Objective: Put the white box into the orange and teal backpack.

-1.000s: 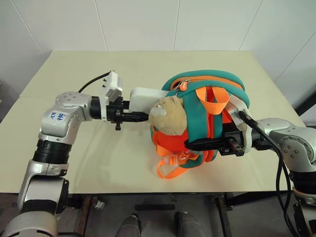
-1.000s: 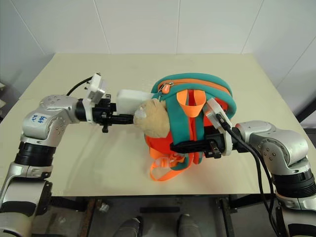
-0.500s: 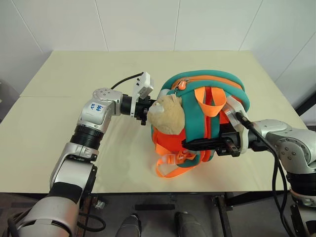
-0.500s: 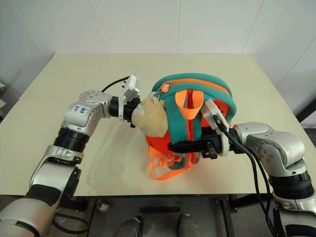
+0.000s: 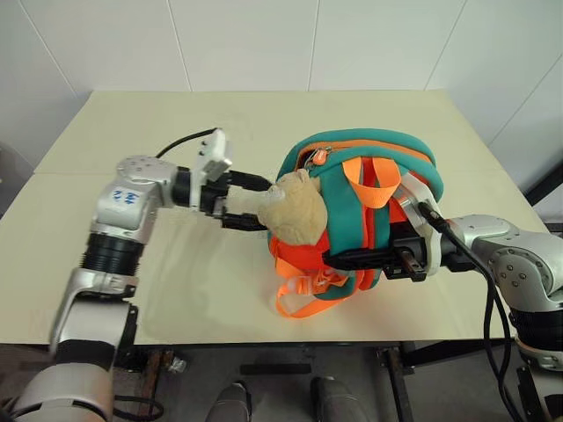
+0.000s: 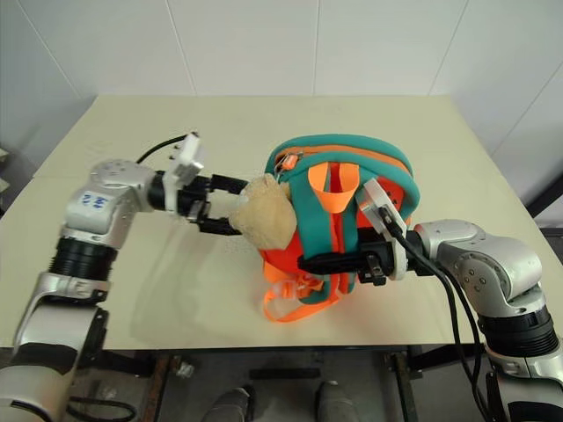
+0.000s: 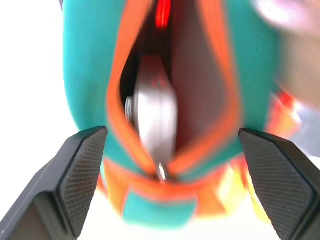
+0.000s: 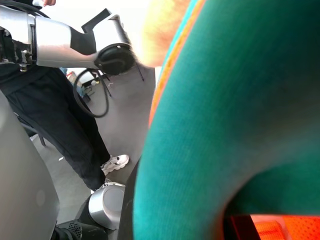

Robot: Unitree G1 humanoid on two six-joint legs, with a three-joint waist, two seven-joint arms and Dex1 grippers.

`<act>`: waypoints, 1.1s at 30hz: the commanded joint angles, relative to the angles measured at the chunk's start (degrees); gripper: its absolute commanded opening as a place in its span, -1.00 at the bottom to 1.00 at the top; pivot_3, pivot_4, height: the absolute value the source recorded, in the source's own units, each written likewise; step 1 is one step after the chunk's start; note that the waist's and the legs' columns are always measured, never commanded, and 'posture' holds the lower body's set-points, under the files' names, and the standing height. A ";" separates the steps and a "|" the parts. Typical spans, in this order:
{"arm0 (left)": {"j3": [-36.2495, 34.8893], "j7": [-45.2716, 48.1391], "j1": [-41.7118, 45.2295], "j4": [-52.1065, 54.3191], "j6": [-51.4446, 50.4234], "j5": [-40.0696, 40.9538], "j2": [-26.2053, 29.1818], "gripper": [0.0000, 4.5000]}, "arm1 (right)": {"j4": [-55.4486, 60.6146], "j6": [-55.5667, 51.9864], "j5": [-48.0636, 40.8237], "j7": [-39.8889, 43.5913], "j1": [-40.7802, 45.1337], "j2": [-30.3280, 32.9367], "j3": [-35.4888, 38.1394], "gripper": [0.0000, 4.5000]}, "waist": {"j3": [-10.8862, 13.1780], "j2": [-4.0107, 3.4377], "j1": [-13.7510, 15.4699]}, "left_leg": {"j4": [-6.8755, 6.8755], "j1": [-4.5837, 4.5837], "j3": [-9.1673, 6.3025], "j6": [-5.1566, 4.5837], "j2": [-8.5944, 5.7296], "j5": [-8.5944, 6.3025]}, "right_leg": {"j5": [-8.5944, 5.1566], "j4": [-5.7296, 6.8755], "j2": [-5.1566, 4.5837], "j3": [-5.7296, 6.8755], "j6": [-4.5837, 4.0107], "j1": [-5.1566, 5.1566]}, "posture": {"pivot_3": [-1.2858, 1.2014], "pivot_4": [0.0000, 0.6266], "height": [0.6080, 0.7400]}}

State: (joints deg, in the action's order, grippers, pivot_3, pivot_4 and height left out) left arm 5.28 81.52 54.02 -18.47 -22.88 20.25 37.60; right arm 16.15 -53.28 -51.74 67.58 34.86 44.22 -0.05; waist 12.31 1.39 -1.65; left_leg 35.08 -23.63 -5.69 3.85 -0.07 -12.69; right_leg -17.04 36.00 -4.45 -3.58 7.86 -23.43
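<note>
The left end effector (image 5: pixel 239 200) has let go of the box (image 7: pixel 156 117) and pulled back, its fingers spread wide just beside the plush charm (image 5: pixel 295 207), so the placing step looks done. The box now sits inside the backpack (image 5: pixel 378 158), seen through the open zip. On the right, the right end effector (image 5: pixel 339 258), fingers pressed together on a teal strap (image 5: pixel 380 255), still holds the backpack up on the surface (image 5: pixel 220 281).

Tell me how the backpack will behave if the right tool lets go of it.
The backpack looks soft and padded, so it would probably slump or tip rather than stand. Its loose orange straps would likely flop and trail. The box inside may shift.
</note>
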 commanded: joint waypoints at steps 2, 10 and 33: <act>-3.33 2.72 -1.76 6.57 0.37 3.93 2.18 0.99 | 0.22 1.71 0.59 1.36 0.31 -0.13 -0.12 -1.00 | 0.00 0.00 0.21 | 0.00 -0.01 -0.02 0.00 0.00 0.00 | 0.00 0.00 0.00 0.02 0.00 0.01 | 0.03 -0.52 1.00; -6.90 -3.53 -7.96 22.48 -6.64 11.82 0.46 0.99 | -1.19 2.92 2.14 2.49 0.34 -0.51 -1.10 -1.00 | 0.00 0.00 -0.08 | 0.01 0.00 -0.01 -0.01 0.01 0.00 | 0.00 0.01 -0.01 0.00 0.00 0.02 | 0.03 -0.52 1.00; -7.21 -15.02 -9.28 25.30 -5.54 13.79 -5.73 -0.05 | -0.49 3.13 2.35 1.52 -0.79 -2.00 -1.09 -1.00 | 0.00 0.00 0.01 | 0.04 0.18 -0.01 -0.01 0.00 0.02 | 0.01 0.06 0.00 -0.01 0.00 0.16 | 0.03 -0.52 1.00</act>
State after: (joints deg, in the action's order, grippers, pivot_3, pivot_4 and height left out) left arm -0.60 66.29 44.10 6.12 -29.35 33.46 30.86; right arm 13.95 -50.36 -48.73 69.26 34.45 42.40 -1.97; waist 12.30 1.39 -1.64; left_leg 35.12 -23.44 -5.70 3.84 -0.07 -12.68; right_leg -17.03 36.06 -4.45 -3.60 7.86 -23.28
